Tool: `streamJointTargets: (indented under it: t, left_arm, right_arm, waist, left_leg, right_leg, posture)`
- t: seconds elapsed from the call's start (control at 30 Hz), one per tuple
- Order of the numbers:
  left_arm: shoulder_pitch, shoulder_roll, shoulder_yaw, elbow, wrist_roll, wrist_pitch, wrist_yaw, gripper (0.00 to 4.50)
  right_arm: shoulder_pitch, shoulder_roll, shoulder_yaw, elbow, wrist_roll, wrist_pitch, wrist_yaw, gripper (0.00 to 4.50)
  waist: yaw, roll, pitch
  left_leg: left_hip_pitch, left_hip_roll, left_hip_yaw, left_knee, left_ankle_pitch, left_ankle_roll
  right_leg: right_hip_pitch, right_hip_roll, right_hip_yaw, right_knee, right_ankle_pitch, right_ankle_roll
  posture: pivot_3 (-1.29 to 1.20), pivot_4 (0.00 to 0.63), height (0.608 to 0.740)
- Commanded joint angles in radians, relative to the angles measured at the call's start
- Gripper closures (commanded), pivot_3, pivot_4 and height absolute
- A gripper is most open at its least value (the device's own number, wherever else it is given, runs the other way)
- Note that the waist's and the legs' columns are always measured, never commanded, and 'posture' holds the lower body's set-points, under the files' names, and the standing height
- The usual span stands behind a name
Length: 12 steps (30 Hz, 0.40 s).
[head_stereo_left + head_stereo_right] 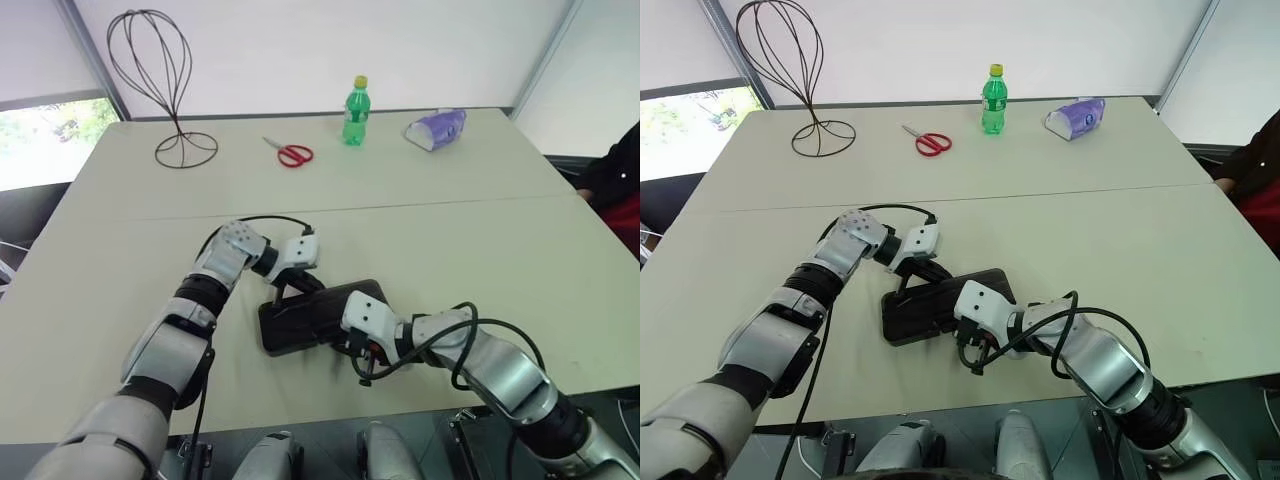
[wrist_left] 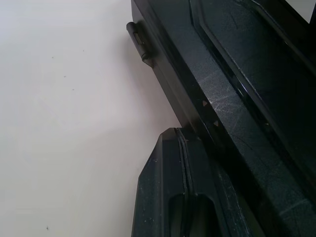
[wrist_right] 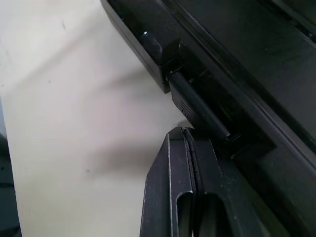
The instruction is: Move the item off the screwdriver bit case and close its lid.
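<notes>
- The black screwdriver bit case [image 1: 312, 318] lay flat near the table's [image 1: 480, 240] front edge.
- The left gripper [image 1: 285, 290] and right gripper [image 1: 352, 348], fingers closed and empty, touched opposite edges.
- It looked like rigid, slick plastic, best pressed at the lid's edge.

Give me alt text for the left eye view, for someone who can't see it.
A flat black case lies on a beige table, the left gripper at its far left edge and the right gripper at its near right edge. Farther back: a wire stand, red scissors, a green bottle, a purple object.
</notes>
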Motion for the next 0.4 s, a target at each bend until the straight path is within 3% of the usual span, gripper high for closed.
streamJointTargets:
  t: [0.03, 0.17, 0.3, 0.4]
  left_arm:
    - [0.01, -0.083, -0.037, 0.088, 0.019, -0.035, 0.014, 4.5]
    - [-0.085, -0.08, 0.044, 0.198, 0.005, -0.081, 0.167, 4.5]
    - [-0.189, -0.01, 0.195, 0.274, -0.088, -0.047, 0.261, 4.5]
    - [-0.201, 0.058, 0.291, 0.267, -0.157, -0.007, 0.256, 4.5]
  right_arm:
    - [0.012, -0.03, -0.1, -0.041, -0.031, 0.048, -0.084, 4.47]
    - [0.11, -0.066, -0.238, -0.215, 0.094, 0.115, -0.013, 4.47]
    - [0.235, -0.028, -0.585, -0.375, 0.347, 0.188, 0.104, 4.47]
    - [0.237, -0.008, -0.802, -0.337, 0.437, 0.212, 0.098, 4.47]
  waist:
    - [0.009, 0.0, 0.0]
    - [0.053, 0.001, 0.0]
    - [0.054, -0.001, 0.004]
    - [0.045, -0.002, 0.007]
  left_leg:
    - [0.0, 0.0, 0.0, 0.0, 0.0, 0.0]
    - [-0.005, -0.004, -0.002, 0.006, 0.0, 0.001]
    - [-0.01, -0.005, -0.003, 0.012, -0.001, 0.002]
    - [-0.01, -0.002, -0.002, 0.011, -0.001, 0.002]
  right_leg:
    - [0.0, 0.0, 0.0, -0.001, 0.0, 0.0]
    - [0.001, -0.001, 0.0, -0.002, 0.0, 0.0]
    - [-0.001, -0.001, 0.0, -0.002, 0.0, 0.0]
    - [-0.001, 0.0, 0.0, -0.002, 0.0, 0.0]
  posture:
    - [0.0, 0.15, 0.74]
    - [0.0, 0.15, 0.74]
    - [0.0, 0.15, 0.74]
    - [0.0, 0.15, 0.74]
